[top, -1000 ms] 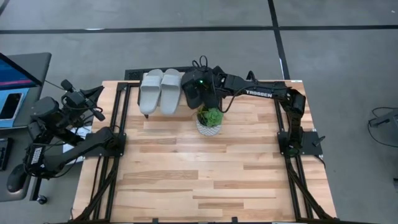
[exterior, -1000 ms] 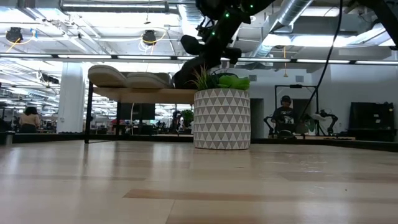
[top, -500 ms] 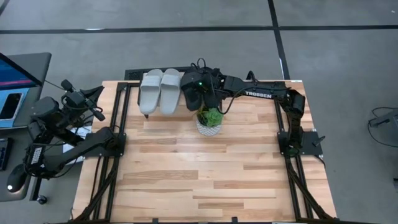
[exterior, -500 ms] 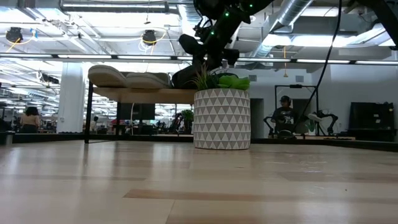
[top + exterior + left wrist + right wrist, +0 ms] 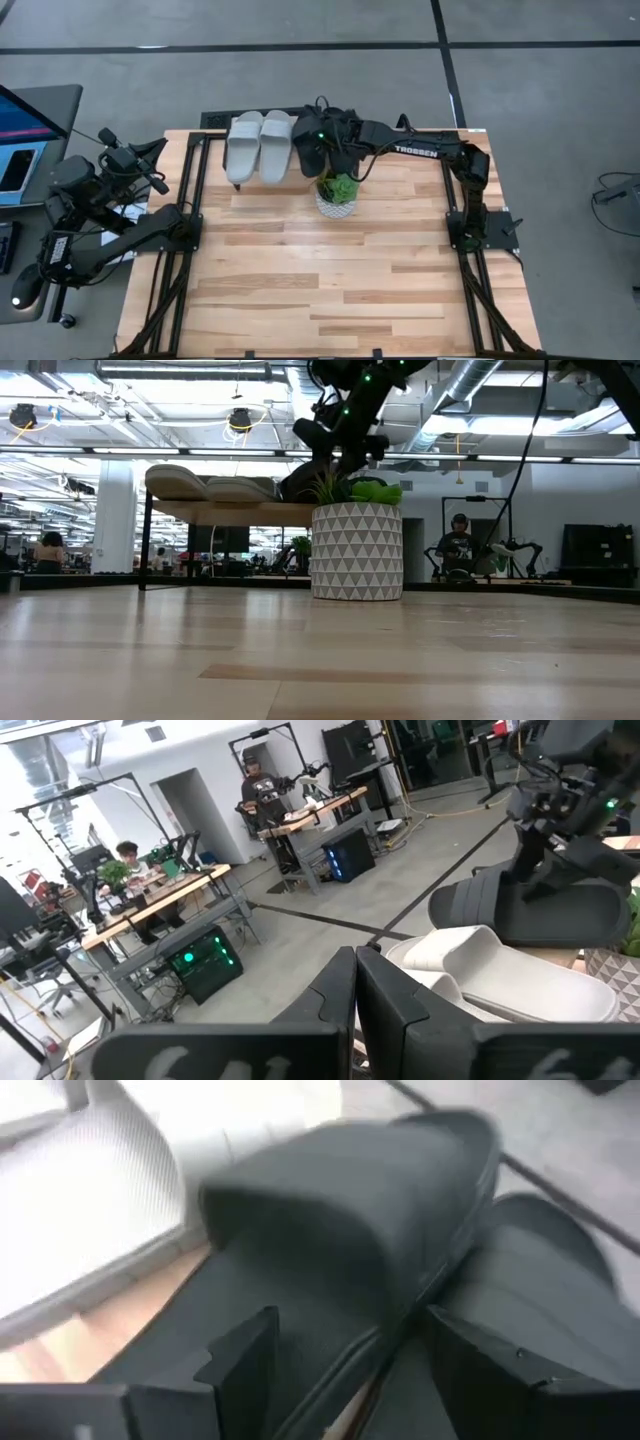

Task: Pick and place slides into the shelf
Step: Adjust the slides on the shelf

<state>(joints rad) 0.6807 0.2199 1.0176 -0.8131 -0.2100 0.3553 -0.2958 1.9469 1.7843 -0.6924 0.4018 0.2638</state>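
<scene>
Two light grey slides (image 5: 260, 146) lie side by side on the shelf (image 5: 250, 512) at the table's far edge. To their right lies a black slide (image 5: 300, 1230), with a second black slide (image 5: 545, 1285) close beside it. My right gripper (image 5: 365, 1365) is open over the black pair. One finger stands above the first slide's footbed behind its strap, and the other stands outside its side rim, over the second slide. My left gripper (image 5: 355, 990) is shut and holds nothing, off the table's left edge (image 5: 150, 165).
A white patterned pot with a green plant (image 5: 337, 193) stands on the table just in front of the shelf, below my right arm (image 5: 420, 150). The wooden table top (image 5: 330, 280) stretches toward the near edge. Black frame rails (image 5: 185, 230) run along both sides.
My right gripper has opened over the black slide, which still lies beside the other slides on the shelf. The gripper has stayed above it at the far edge.
</scene>
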